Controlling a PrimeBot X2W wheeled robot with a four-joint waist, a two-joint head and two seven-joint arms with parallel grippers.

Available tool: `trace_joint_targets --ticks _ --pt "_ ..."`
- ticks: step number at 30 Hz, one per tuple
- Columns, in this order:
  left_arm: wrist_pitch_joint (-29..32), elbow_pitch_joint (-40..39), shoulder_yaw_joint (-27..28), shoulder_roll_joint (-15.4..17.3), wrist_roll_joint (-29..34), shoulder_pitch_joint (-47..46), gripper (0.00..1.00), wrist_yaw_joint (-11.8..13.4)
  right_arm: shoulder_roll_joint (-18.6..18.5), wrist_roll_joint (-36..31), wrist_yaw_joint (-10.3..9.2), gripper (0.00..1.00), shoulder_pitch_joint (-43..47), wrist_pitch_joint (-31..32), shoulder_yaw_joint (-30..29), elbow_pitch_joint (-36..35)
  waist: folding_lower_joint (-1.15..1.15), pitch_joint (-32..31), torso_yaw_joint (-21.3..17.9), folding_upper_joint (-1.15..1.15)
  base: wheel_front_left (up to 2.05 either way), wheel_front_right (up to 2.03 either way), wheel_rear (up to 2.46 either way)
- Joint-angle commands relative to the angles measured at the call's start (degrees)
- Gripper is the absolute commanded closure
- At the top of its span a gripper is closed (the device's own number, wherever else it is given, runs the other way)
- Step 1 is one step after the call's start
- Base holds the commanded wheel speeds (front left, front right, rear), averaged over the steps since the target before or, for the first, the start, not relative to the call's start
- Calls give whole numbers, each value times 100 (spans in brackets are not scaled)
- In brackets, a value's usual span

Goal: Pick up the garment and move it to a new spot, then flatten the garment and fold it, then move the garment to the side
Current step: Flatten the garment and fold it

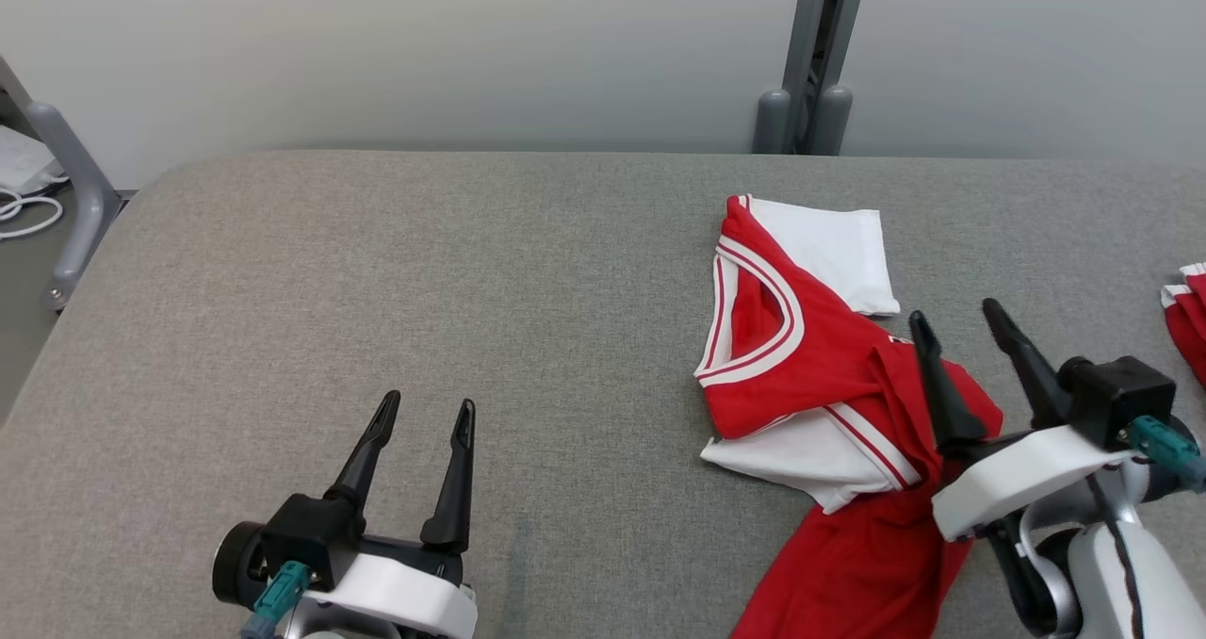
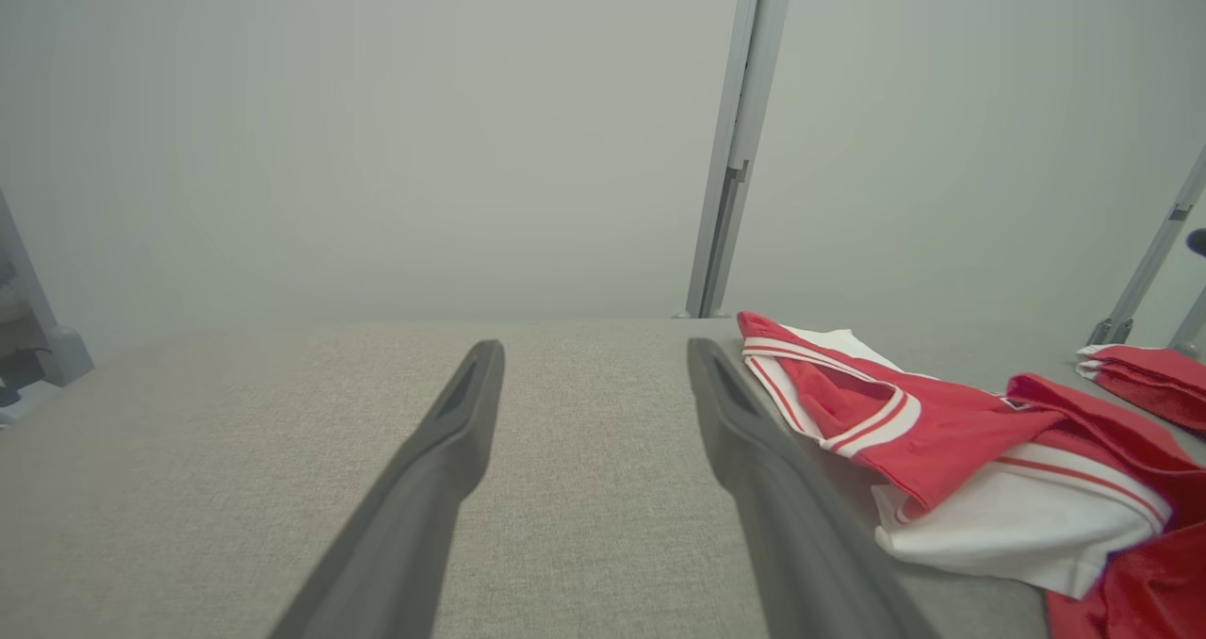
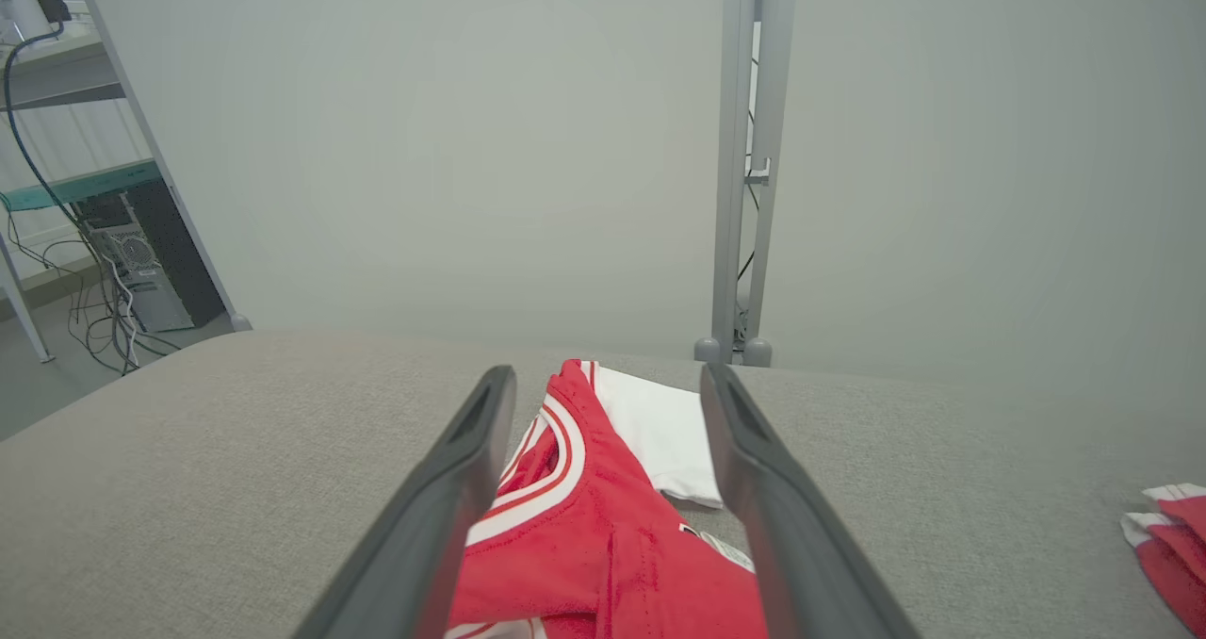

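The garment (image 1: 810, 356) is a red jersey with white sleeves and a striped V collar, lying crumpled on the grey table (image 1: 377, 290) right of centre; it also shows in the left wrist view (image 2: 942, 441) and the right wrist view (image 3: 584, 535). My right gripper (image 1: 959, 323) hovers open over the garment's right side, its fingers spread with nothing held between them (image 3: 608, 380). My left gripper (image 1: 426, 405) stands open over bare table at the lower left, well apart from the garment (image 2: 595, 349).
A second red and white garment (image 1: 1189, 314) lies at the table's right edge. A grey metal post (image 1: 806, 102) rises behind the table. A grey frame leg and white cables (image 1: 38, 196) stand off the table's left end.
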Motion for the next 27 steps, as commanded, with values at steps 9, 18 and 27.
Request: trace_joint_targets --ticks 9,18,27 --pt "-9 -62 -88 22 -176 -181 0 39 97 382 -3 0 574 -733 693 -613 0 -16 -192 0 0 0 0" --pt "-8 -14 -154 22 -283 -253 0 -31 129 163 -3 0 692 -886 771 -574 0 103 -484 0 0 0 0" --pt "-6 962 -976 27 -656 -691 0 -166 218 -79 -3 0 579 -962 632 -670 0 425 -1133 0 0 0 0"
